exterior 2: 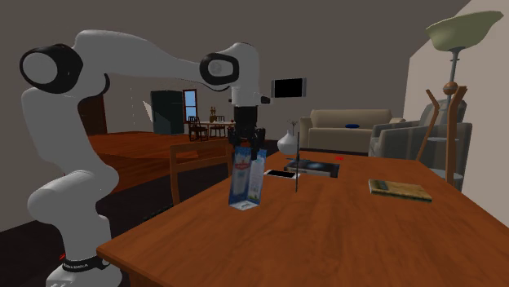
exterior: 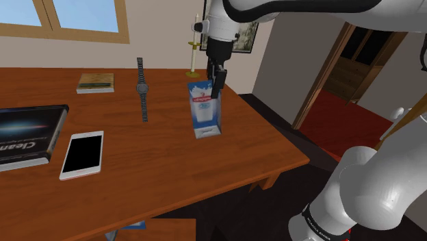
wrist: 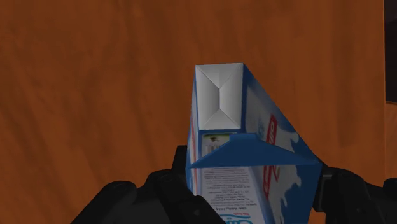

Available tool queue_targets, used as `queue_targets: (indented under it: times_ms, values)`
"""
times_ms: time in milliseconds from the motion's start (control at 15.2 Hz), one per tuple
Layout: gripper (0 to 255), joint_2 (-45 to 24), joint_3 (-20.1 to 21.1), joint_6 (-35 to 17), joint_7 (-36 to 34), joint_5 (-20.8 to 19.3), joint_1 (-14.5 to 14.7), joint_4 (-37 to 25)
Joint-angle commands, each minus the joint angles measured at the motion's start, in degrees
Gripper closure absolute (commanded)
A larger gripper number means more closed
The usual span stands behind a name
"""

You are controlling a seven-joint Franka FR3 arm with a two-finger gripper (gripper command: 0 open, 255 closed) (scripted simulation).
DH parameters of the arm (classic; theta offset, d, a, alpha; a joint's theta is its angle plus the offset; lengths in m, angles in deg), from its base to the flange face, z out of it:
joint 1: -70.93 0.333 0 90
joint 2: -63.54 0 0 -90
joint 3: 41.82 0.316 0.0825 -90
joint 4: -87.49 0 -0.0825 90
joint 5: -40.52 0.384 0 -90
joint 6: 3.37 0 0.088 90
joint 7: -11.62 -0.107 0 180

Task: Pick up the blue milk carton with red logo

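Observation:
A blue and white milk carton (exterior: 202, 108) with a red logo stands tilted on the brown wooden table (exterior: 246, 147), near the edge on the shoulder view's right. My black gripper (exterior: 217, 87) comes down from above and is shut on the carton's top. In the wrist view the fingers (wrist: 180, 170) press against both sides of the carton (wrist: 248, 137) at its blue gable ridge, and its white folded end points away from me. From the second exterior view the carton (exterior 2: 246, 181) leans under the gripper (exterior 2: 245, 152), its lower end at or just above the tabletop.
A wristwatch (exterior: 141, 89) lies beside the carton toward the shoulder view's left. Further left are a white phone (exterior: 82, 154), a dark book (exterior: 27, 133) and a small book (exterior: 96, 82). A candlestick (exterior: 195, 51) stands behind the carton. A chair (exterior 2: 200, 159) stands at the table.

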Motion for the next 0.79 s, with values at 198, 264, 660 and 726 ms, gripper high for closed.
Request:
queue_targets:
  times_ms: [198, 264, 660, 726]
  values:
    - [255, -0.45, -0.06, 3.94, -0.02, -0.06, -0.05, -4.46]
    - [255, -0.58, -0.06, 4.73, -0.04, -0.07, -0.05, -5.37]
    - [255, -1.46, -0.07, 8.81, -0.13, -0.13, -0.07, -10.34]
    - [255, -1.47, -0.07, 8.81, -0.13, -0.13, -0.07, -10.35]
